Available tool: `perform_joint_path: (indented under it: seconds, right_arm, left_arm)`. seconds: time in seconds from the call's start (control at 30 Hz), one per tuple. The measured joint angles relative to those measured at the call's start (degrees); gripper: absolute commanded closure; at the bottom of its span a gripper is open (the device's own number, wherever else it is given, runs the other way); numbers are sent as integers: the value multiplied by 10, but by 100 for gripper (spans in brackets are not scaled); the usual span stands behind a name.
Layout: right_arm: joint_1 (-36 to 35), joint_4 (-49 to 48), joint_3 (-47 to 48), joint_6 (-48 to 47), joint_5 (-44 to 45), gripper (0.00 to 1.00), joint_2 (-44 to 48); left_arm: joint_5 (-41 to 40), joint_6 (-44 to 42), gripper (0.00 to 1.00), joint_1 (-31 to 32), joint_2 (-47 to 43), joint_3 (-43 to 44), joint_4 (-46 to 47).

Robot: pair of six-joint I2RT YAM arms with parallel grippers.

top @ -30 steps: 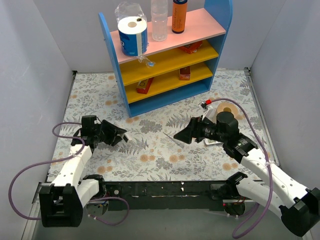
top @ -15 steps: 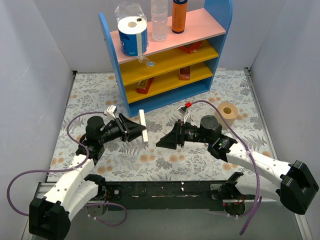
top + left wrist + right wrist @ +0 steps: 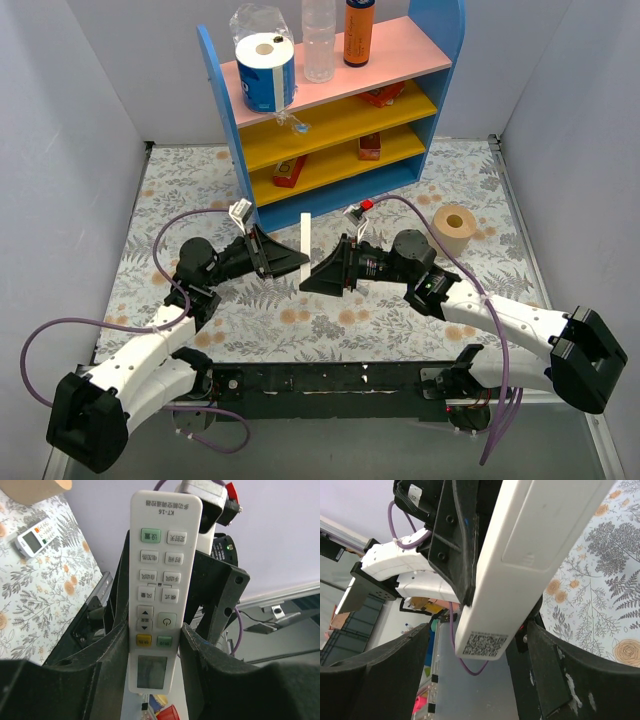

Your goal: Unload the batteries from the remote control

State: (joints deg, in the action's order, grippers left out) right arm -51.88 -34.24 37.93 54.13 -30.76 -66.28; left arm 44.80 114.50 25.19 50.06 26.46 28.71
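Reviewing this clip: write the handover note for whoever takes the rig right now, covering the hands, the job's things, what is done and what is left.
Left hand: shut on the white remote, holding it off the table with the buttons facing its own camera.
Right hand: open, fingers either side of the remote's back, not gripping.
Battery cover: closed. No batteries in view.
Done: remote is held up between the two arms.
Left: open the cover, take out the batteries, set them down.
Note: a second remote lies on the table.
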Motion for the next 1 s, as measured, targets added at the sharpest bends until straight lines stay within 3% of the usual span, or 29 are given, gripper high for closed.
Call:
perform_joint_path:
  seconds: [0.07,0.17,0.27,0.37,0.4,0.43,0.5,0.57,0.63,0.83,1.0]
  right_arm:
    - [-2,-11,0,1,2,30,0]
    - [-4,-23,0,3,4,52,0]
    - [-3,-22,-1,16,11,81,-1]
    - [-2,-23,-3,28,17,99,2]
    - [-3,-23,-3,28,18,99,4]
    - [-3,-21,-4,28,19,99,5]
    - [-4,-20,-7,28,21,99,10]
    - [-4,-17,-13,23,23,99,17]
    - [-4,-3,-17,9,23,99,26]
    - [-5,115,-19,-62,56,99,63]
    - [-5,298,17,-153,124,99,71]
  left_arm:
    - [0,0,100,10,7,0,17]
    - [-2,4,100,24,15,0,35]
    - [-3,1,100,30,15,0,57]
    - [-4,-7,95,31,15,0,72]
    - [-4,-8,90,31,15,0,73]
    - [-4,-9,73,31,15,0,73]
    - [-4,-10,49,32,15,0,72]
    - [-4,-7,31,35,15,0,64]
    - [-4,-4,20,36,15,1,49]
    - [-26,-44,8,35,14,45,-83]
    - [-67,-130,5,35,12,118,-228]
